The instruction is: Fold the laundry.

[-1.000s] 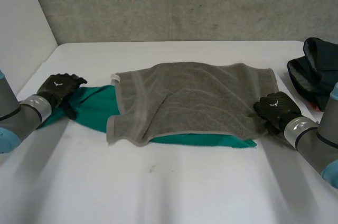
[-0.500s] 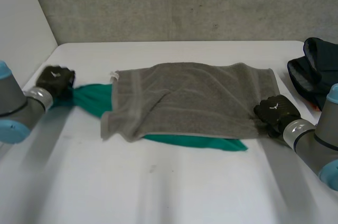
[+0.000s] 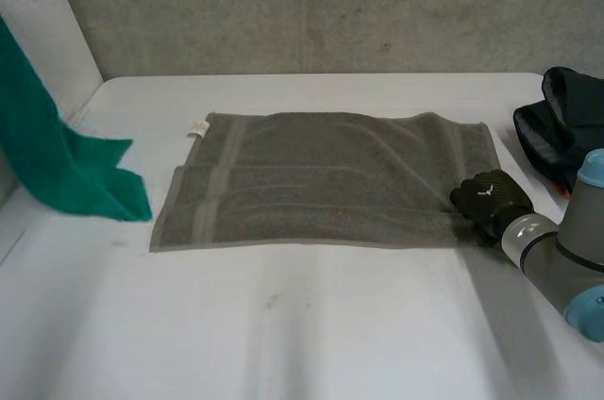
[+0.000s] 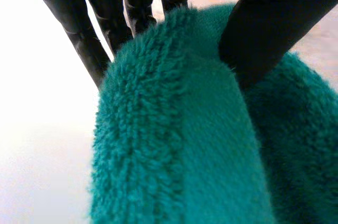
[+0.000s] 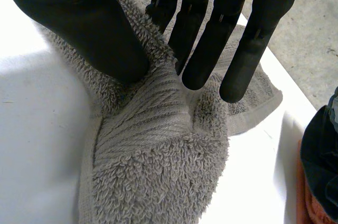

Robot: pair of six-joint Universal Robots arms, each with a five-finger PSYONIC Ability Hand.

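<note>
Separation step: green towel (image 3: pixel 66 164) hangs in the air, pinched between thumb and fingers of my left hand (image 4: pixel 274 18), over the table's (image 3: pixel 311 325) left edge.
My right hand (image 3: pixel 489 200) pinches the near right corner of the grey towel (image 3: pixel 321 183), which lies flat mid-table. Next, I reckon: drop the green one aside, then grab the grey's left edge for the first fold.

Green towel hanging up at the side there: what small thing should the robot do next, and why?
Probably lower the green towel onto the bare table beside the grey towel. The left hand pinches it in the air, clear of the grey towel, which lies flat with the right hand pinching its right edge, ready for folding.
</note>
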